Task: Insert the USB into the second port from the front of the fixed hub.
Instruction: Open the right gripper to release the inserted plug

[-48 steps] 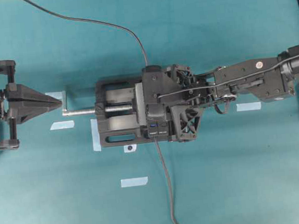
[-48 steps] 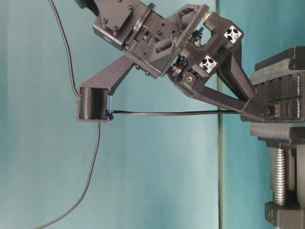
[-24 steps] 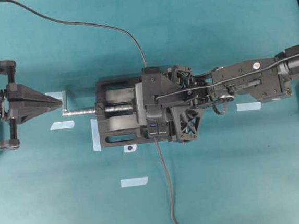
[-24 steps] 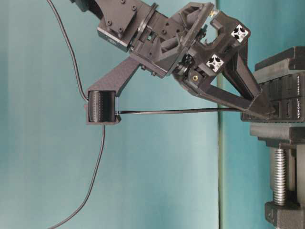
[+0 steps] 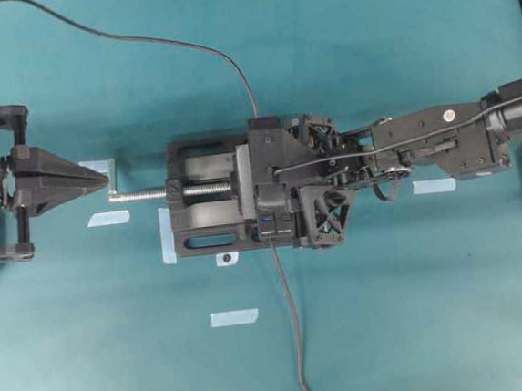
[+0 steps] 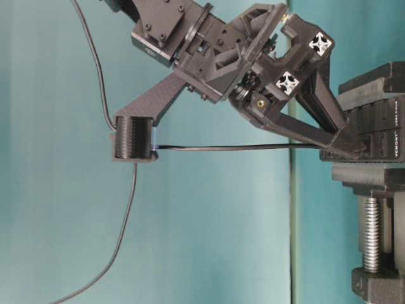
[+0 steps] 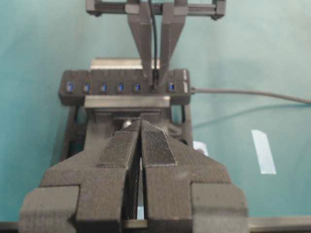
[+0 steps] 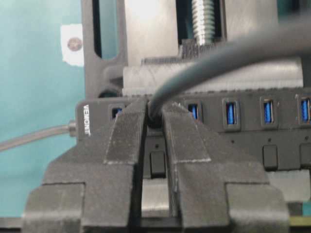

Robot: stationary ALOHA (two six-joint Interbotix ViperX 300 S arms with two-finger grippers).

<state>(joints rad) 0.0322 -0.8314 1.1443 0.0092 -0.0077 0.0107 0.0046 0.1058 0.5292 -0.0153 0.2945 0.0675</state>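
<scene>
The fixed hub (image 7: 116, 87) is a long black bar with blue ports, clamped in a black vise (image 5: 200, 228). The USB (image 8: 155, 117) sits at the hub's second port from the end marked with white lettering. Its thin cable (image 6: 221, 149) runs back over my right arm. My right gripper (image 8: 154, 115) reaches down onto the hub (image 6: 380, 142), and its fingertips (image 7: 167, 58) flank the plug closely on both sides. My left gripper (image 5: 104, 178) hovers left of the vise screw, shut with nothing in it (image 7: 141, 127).
The vise's silver screw (image 5: 142, 195) points at my left gripper. The hub's own dark cable (image 5: 292, 321) trails toward the front edge. Pale tape strips (image 5: 234, 318) (image 5: 434, 186) lie on the teal mat.
My right gripper has edged slightly toward the hub, and the cable guide under the arm has shifted a little the same way. The left arm has not moved.
</scene>
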